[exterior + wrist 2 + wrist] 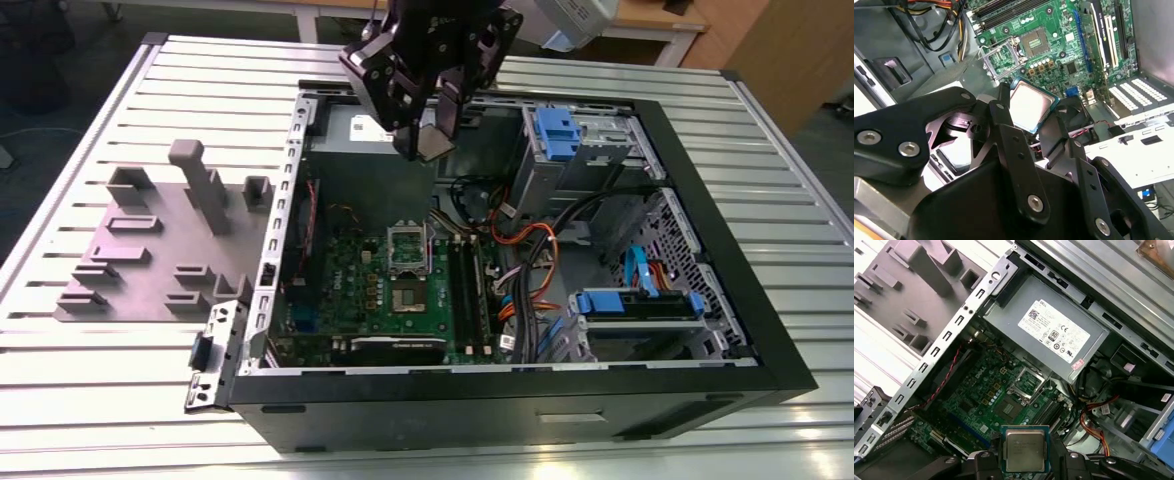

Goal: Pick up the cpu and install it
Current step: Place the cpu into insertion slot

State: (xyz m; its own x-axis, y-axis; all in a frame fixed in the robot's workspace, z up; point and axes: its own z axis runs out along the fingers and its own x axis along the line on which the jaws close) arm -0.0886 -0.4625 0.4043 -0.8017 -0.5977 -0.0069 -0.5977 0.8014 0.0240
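- In the exterior view, the black two-fingered gripper (430, 138) is clamped on the small flat square cpu with a silvery metal top (427, 148). It hangs above the open black computer case (534, 400). Below its fingertips lies the green motherboard (354, 290) with its open, metal-framed socket (407, 245). The grey blocky plastic fixture (160, 250) sits well aside of the gripper on the slatted metal table (80, 380).
- In the second wrist view, the gripper (1031, 115) pinches the cpu (1029, 102) by opposite edges between its black fingers (1002, 115). The socket (1036, 42) lies beyond the fingertips, apart from the chip.
- In the first wrist view, the cpu (1025, 450) sits at the gripper (1025, 464), metal top showing. The socket (1026, 385) lies beyond it, and the grey metal power supply box (1054, 335) lies farther off.
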